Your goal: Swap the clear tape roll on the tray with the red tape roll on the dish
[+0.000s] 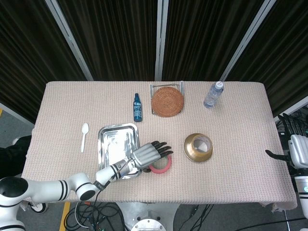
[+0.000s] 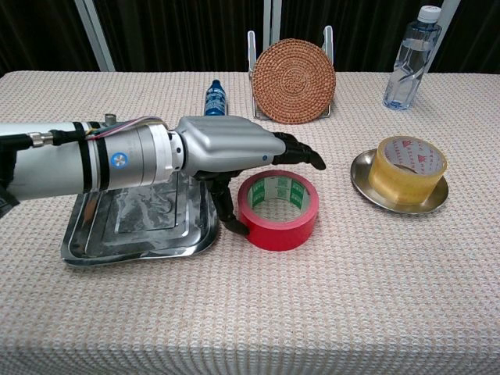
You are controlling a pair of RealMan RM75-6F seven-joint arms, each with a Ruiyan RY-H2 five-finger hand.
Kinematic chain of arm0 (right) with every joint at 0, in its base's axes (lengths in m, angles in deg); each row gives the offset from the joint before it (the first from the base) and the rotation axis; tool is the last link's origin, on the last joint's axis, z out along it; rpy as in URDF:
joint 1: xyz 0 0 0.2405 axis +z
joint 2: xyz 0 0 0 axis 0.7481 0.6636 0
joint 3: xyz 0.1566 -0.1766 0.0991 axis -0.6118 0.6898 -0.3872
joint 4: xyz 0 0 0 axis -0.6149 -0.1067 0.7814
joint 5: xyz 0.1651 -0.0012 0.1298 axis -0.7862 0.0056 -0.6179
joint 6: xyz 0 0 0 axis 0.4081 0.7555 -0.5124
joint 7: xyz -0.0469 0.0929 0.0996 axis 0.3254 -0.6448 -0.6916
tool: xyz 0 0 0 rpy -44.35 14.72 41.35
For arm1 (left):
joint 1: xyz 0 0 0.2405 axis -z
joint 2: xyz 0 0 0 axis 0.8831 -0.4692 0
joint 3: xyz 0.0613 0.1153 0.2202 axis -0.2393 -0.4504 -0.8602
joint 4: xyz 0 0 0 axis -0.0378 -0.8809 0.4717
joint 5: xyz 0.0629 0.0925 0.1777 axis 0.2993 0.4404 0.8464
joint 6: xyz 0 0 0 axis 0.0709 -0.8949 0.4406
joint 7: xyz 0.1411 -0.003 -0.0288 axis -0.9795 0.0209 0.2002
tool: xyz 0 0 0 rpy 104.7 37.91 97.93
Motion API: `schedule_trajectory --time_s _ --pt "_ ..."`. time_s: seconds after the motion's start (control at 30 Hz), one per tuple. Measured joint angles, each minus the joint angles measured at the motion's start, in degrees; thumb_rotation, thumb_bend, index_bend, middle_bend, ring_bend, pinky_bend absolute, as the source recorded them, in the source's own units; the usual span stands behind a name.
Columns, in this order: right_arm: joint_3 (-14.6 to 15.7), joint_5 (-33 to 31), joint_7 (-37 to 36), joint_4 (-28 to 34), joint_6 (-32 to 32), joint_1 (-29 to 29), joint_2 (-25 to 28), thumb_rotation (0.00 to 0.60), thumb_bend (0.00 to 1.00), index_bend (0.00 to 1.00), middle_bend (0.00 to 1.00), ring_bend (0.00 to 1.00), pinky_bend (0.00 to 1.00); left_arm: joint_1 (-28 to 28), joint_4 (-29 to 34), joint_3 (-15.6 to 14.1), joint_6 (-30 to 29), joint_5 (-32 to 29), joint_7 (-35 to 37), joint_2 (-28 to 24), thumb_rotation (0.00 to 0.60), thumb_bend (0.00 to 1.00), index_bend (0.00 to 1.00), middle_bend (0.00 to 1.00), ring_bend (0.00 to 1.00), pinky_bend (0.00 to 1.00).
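Chest view showed the left robot hand [image 2: 234, 152] reaching low over the red tape roll [image 2: 278, 208], fingers spread above its rim and thumb down against its near-left side, not yet gripping it. That roll lay flat on the beige woven counter [image 2: 328, 297], just right of the shiny rectangular steel tray [image 2: 94, 246], which held no tape. Further right, the clear yellowish tape roll [image 2: 407, 169] sat on the round brass dish [image 2: 367, 186]. Beyond stood a small blue bottle [image 2: 215, 99] and a round wicker mat [image 2: 294, 80] in a rack. A shallow pinch could let the roll slip or skid into the tray edge. The right robot hand [image 1: 296, 147] waited off the counter's edge, fingers apart, holding nothing.
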Motion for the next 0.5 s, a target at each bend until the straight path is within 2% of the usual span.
schedule_trajectory --time_s 0.33,0.5 --pt "-1.03 0.64 -0.45 -0.73 -1.12 -0.53 -0.53 0.6 0.0 0.0 0.0 0.0 0.0 1.84 -0.9 -2.07 0.51 -1.96 -0.78 0.71 0.6 0.13 0.08 0.06 0.0 0.16" --pt "-1.48 0.51 -0.81 -1.06 -1.36 -0.94 -0.57 0.6 0.0 0.0 0.0 0.0 0.0 2.33 -1.15 -2.32 -0.18 -2.66 -1.54 1.12 0.6 0.22 0.19 0.16 0.05 0.2"
